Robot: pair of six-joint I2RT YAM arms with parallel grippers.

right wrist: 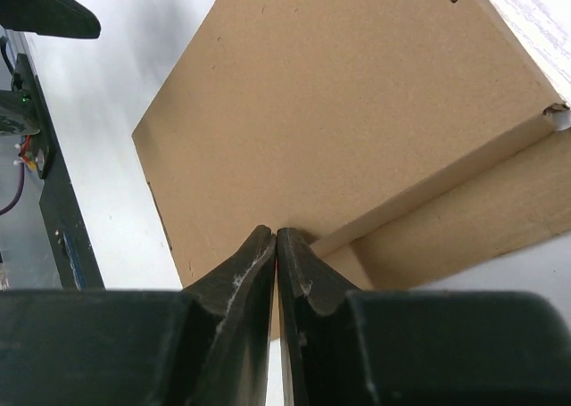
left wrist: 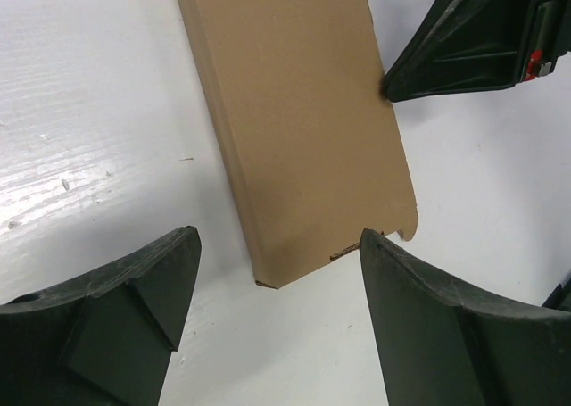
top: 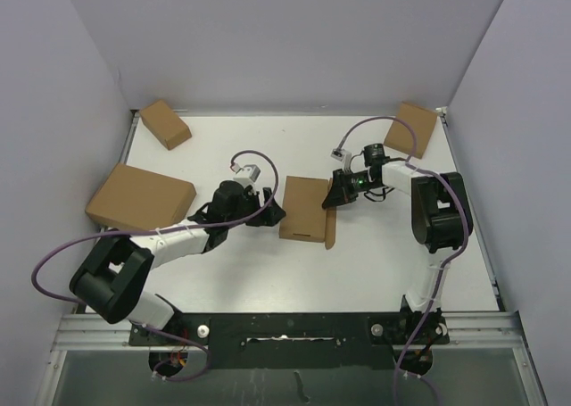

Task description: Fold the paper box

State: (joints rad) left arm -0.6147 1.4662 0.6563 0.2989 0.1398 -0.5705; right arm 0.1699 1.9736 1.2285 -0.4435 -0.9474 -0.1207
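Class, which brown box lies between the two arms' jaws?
The middle paper box; the small far-left box, large left box and far-right box sit apart.

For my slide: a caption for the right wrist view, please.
Jaws shut, the right gripper at the paper box edge.

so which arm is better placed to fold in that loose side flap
Right, probably: the right arm, jaws shut, is at the paper box edge where the flap sticks out. The left arm, jaws open, sits on the opposite side.
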